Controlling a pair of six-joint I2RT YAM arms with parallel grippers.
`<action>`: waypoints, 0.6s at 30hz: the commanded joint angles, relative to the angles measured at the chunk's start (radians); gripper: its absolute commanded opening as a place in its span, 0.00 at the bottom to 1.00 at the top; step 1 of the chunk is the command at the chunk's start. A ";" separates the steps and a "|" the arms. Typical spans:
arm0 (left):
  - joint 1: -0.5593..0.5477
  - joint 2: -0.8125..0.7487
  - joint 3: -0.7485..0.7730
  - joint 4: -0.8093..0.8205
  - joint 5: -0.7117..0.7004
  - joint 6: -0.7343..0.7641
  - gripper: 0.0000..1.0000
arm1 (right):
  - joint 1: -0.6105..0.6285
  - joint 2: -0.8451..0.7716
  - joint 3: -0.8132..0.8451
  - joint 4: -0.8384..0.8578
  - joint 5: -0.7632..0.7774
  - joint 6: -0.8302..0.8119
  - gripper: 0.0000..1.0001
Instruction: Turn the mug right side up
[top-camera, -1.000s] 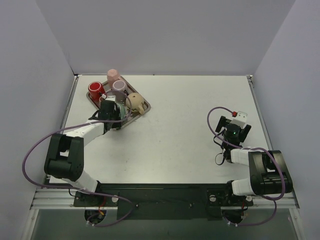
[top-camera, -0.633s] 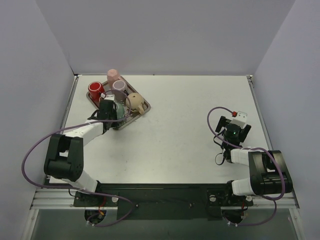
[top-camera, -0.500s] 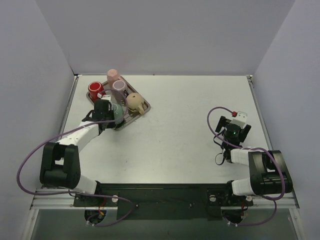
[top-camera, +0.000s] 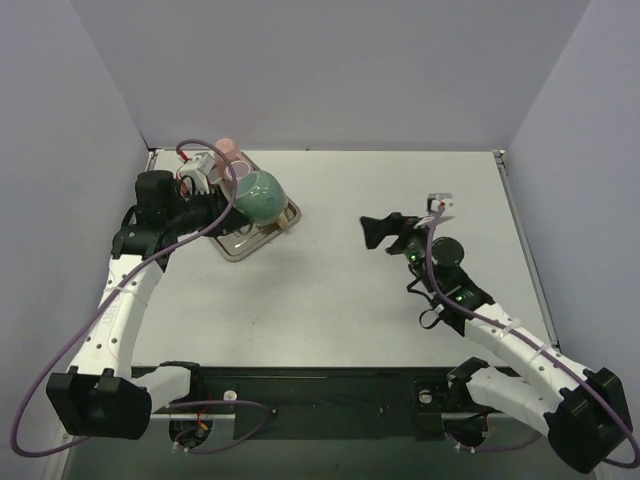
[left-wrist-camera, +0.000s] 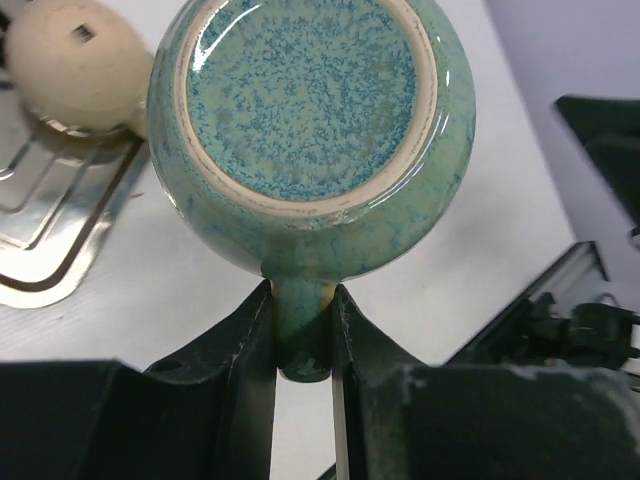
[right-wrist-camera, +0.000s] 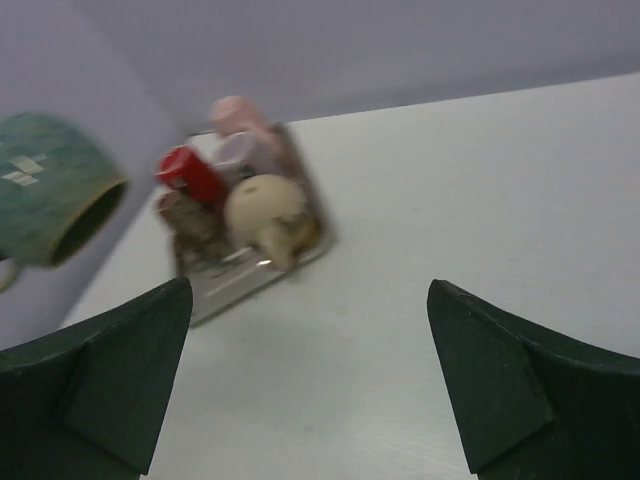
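Observation:
The green speckled mug (top-camera: 258, 195) hangs in the air over the metal tray (top-camera: 238, 247). My left gripper (top-camera: 228, 205) is shut on its handle. The left wrist view shows the mug's round base (left-wrist-camera: 310, 100) and the handle pinched between my left gripper's (left-wrist-camera: 303, 310) fingers. The right wrist view shows the mug (right-wrist-camera: 50, 190) lying sideways at the far left, mouth facing right. My right gripper (top-camera: 378, 232) is open and empty above the table's middle, facing the tray; its open jaws (right-wrist-camera: 310, 380) frame bare table.
The tray (right-wrist-camera: 240, 285) holds a red mug (right-wrist-camera: 190, 172), a pink mug (right-wrist-camera: 235, 115) and a cream mug (right-wrist-camera: 265, 212). The cream mug (left-wrist-camera: 75, 60) also shows beside the green mug in the left wrist view. Grey walls enclose the table.
My left arm has lifted the green mug off the tray and raised it, turned sideways. My right arm has risen from its rest at the right and swung towards the centre.

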 joint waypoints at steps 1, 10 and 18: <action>-0.033 -0.024 0.139 0.107 0.253 -0.165 0.00 | 0.234 0.058 0.071 0.249 -0.186 0.218 0.97; -0.110 -0.013 0.150 0.148 0.304 -0.297 0.00 | 0.350 0.390 0.243 0.744 -0.271 0.539 0.82; -0.167 -0.001 0.097 0.197 0.313 -0.318 0.00 | 0.365 0.548 0.378 0.905 -0.303 0.697 0.45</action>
